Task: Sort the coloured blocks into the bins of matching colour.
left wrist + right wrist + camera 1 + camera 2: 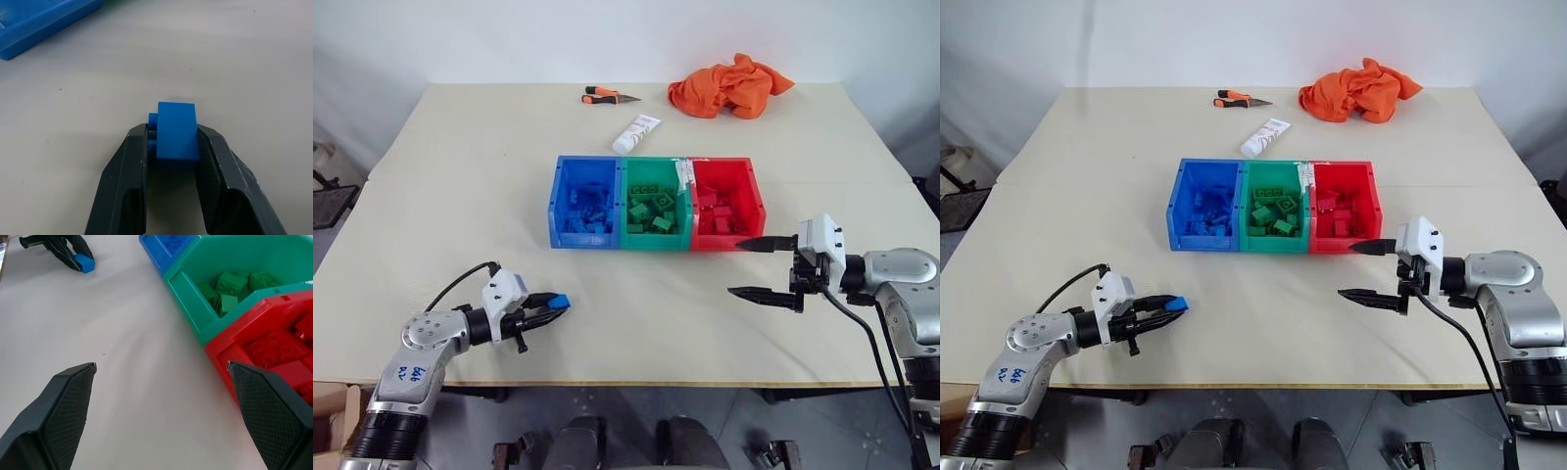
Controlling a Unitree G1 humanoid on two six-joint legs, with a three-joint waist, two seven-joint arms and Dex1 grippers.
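With my left gripper (pixel 551 305) clamped on a blue block (pixel 177 131), I'm low over the table (pixel 460 196), near its front edge, block pinched betw. both pads w/ studs facing sideways. My right gripper (pixel 767 267) hangs w/ fingers wide apart, nothing in them, just in front of the red bin (pixel 754 201).

Mid-table sit the three joined bins: blue bin (pixel 555 201) to my left, green bin (pixel 626 196) in the middle, red to my right. Each holds a pile of bricks of its own colour, so most sorting looks done. No other loose bricks on the tabletop that I can see, tho small ones could hide behind the bins.

Left to do, I reckon: carry this block fwd to the blue bin & drop it in.

Beyond the bins lie a white tube (pixel 635 134), orange-handled pliers (pixel 605 95) & an orange cloth (pixel 729 86), none part of the job.
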